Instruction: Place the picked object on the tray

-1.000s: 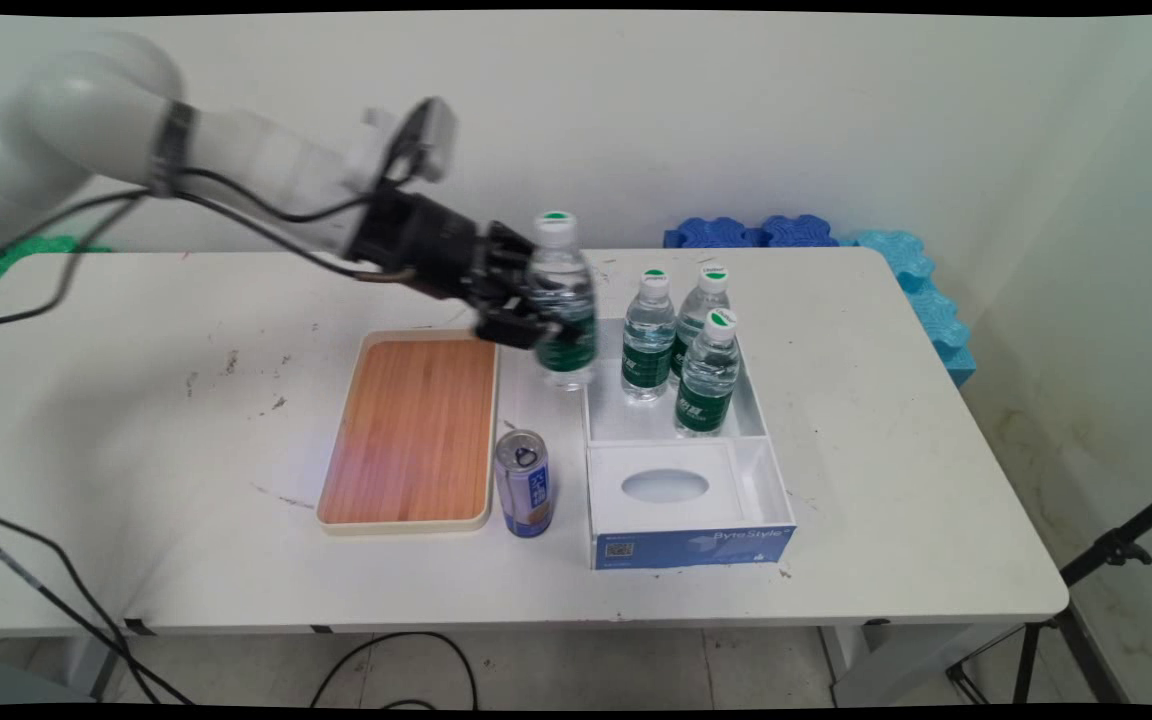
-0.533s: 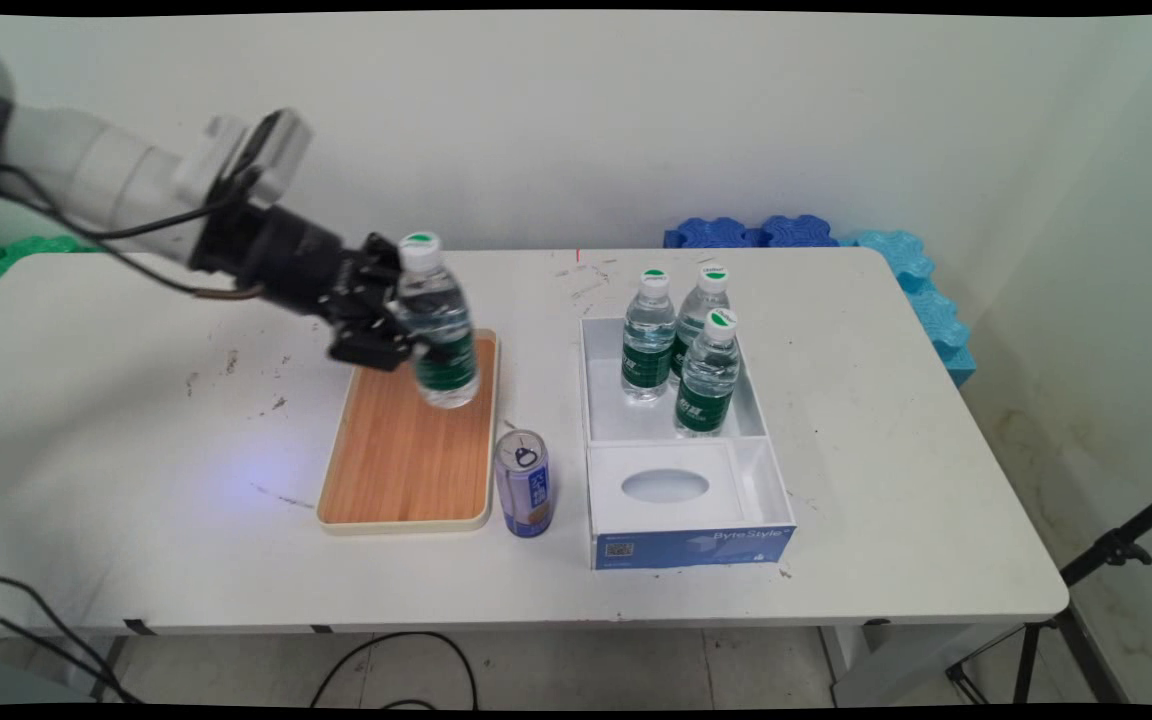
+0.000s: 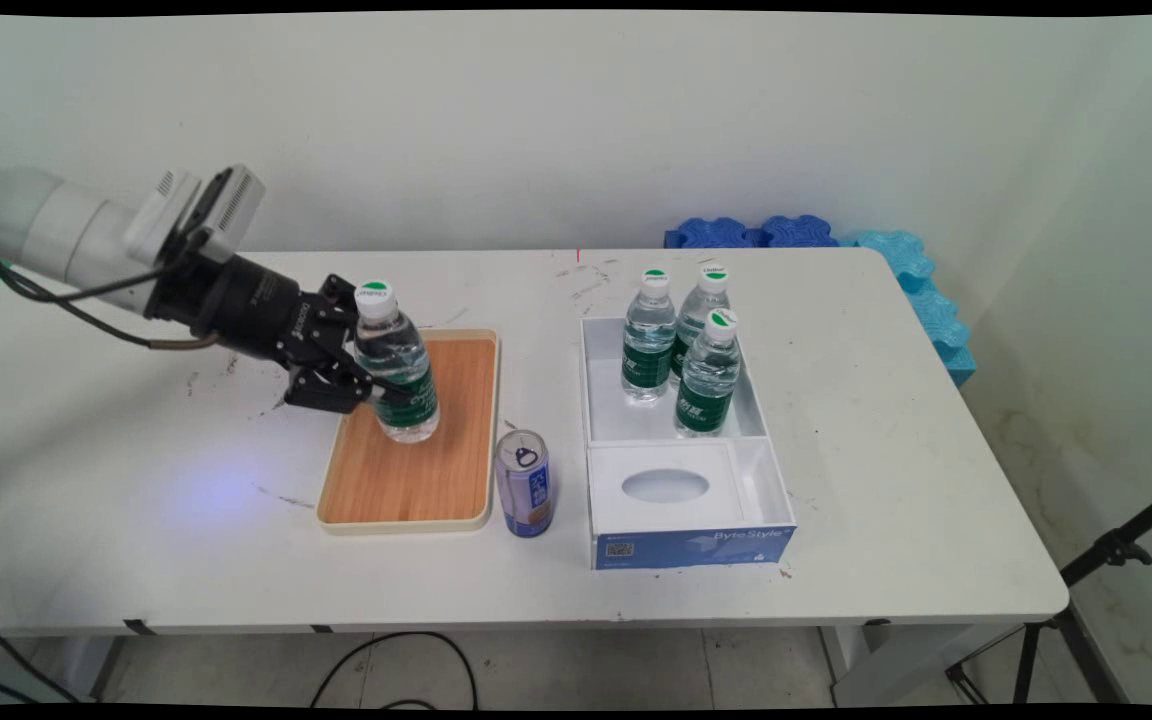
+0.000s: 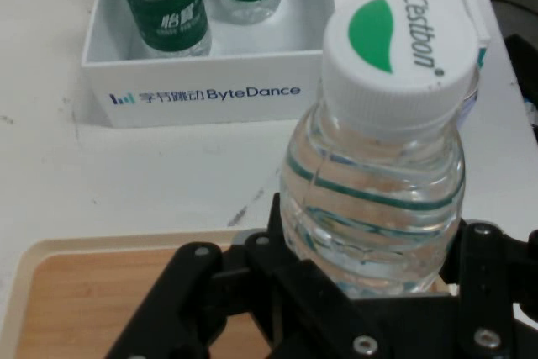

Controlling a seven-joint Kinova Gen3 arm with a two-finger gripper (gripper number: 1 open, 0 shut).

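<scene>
Over the wooden tray (image 3: 406,470), a small water bottle (image 3: 396,375) with a white and green cap sits clamped between the two fingers of the black pincer (image 3: 376,385), tilted a little with its cap leaning back toward the arm. Its base is low over about the middle of the tray; whether it touches the wood cannot be told. The bottle looks full, so it is likely fairly heavy for its size, and its thin ribbed plastic wall is smooth and would probably give under a hard squeeze. The firmest place to hold it appears to be the labelled middle, about where the fingers grip it, from the arm's side. In the hand view the bottle (image 4: 374,199) rises directly out of the pincer (image 4: 370,292), its cap filling the upper right.

Just beside the tray's right rim stands a drink can (image 3: 523,483) on the desk (image 3: 886,480). Right of the can is a white box (image 3: 771,470) with blue lettering, its far compartment holding three more bottles (image 3: 681,345) standing close together, its near part a flat insert with an oval cutout. Blue foam pieces (image 3: 836,240) lie past the desk's far right corner.
</scene>
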